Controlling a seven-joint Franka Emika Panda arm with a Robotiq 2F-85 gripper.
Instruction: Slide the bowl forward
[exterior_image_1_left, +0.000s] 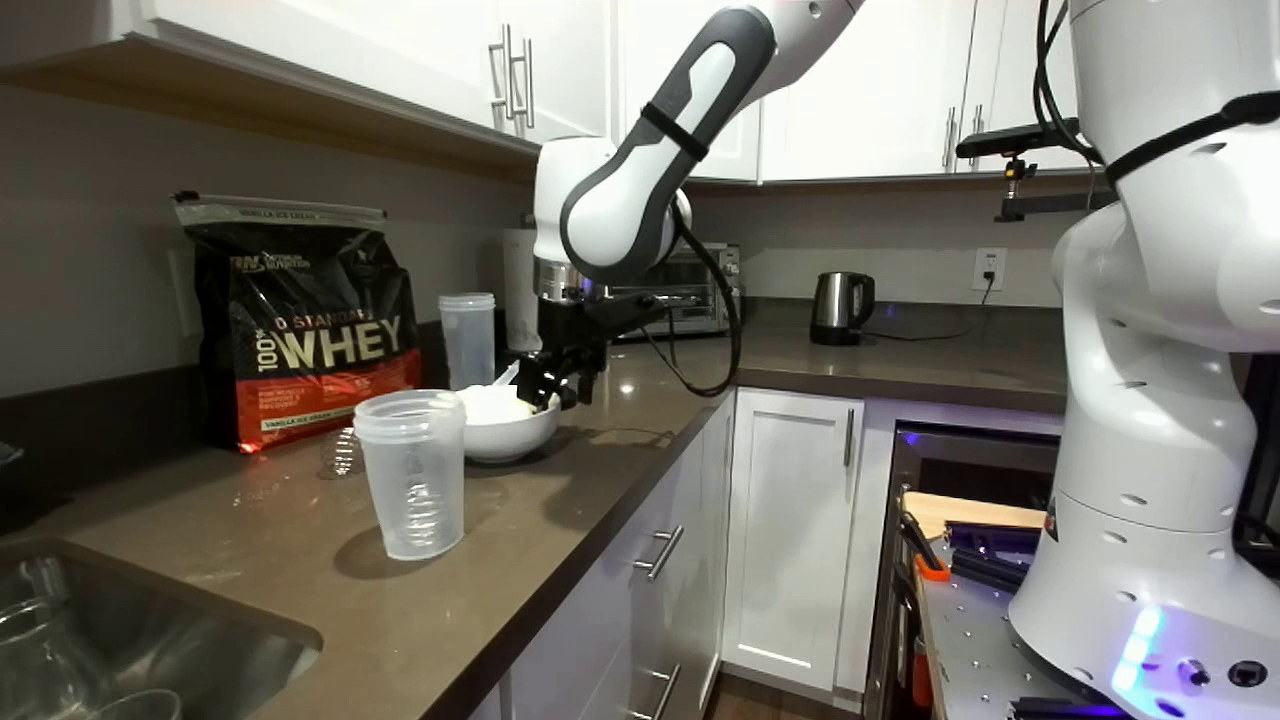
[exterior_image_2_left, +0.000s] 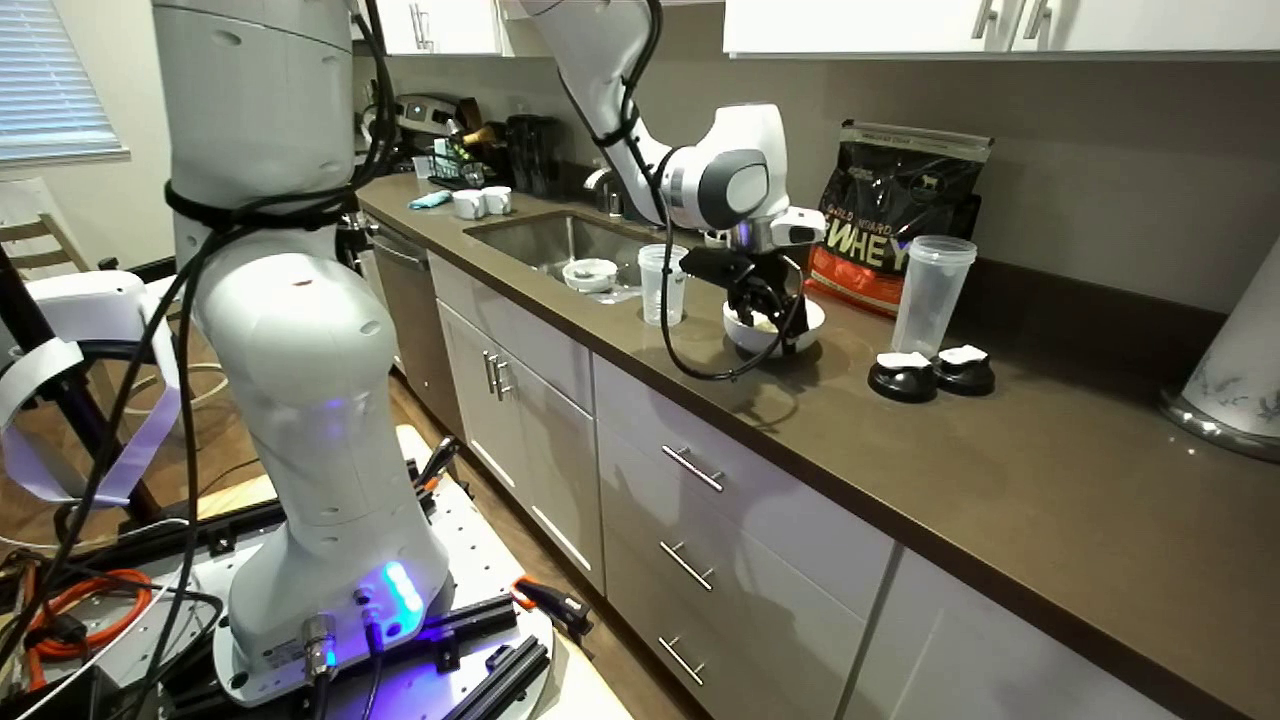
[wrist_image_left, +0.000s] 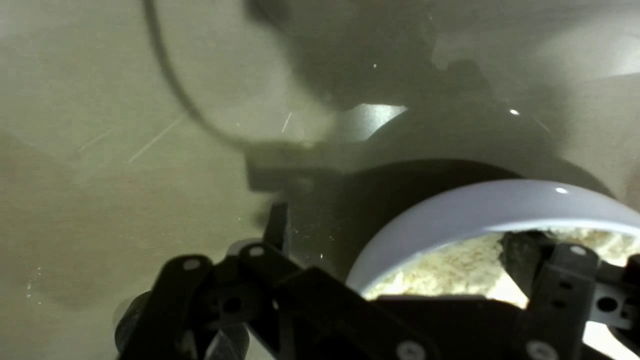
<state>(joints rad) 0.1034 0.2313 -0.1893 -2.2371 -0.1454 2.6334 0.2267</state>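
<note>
The white bowl (exterior_image_1_left: 507, 438) stands upright on the brown counter and holds pale, crumbly food. It also shows in an exterior view (exterior_image_2_left: 742, 335), partly behind the gripper, and in the wrist view (wrist_image_left: 465, 212) at the lower right. My gripper (exterior_image_1_left: 560, 385) points down at the bowl's edge. In the wrist view the gripper (wrist_image_left: 401, 239) is open, with one finger over the food inside the rim and the other outside over the counter. The rim lies between the fingers, and a gap shows beside the outer finger. Whether the inner finger touches the bowl is hard to tell.
A translucent cup (exterior_image_1_left: 412, 480) stands close to the bowl on the sink (exterior_image_1_left: 290, 640) side. A whey bag (exterior_image_1_left: 310, 330) and a translucent pitcher (exterior_image_1_left: 468, 340) stand by the wall. Two black lids (exterior_image_2_left: 903, 378) sit on the counter. A wire whisk ball (exterior_image_1_left: 342, 455) lies by the bag.
</note>
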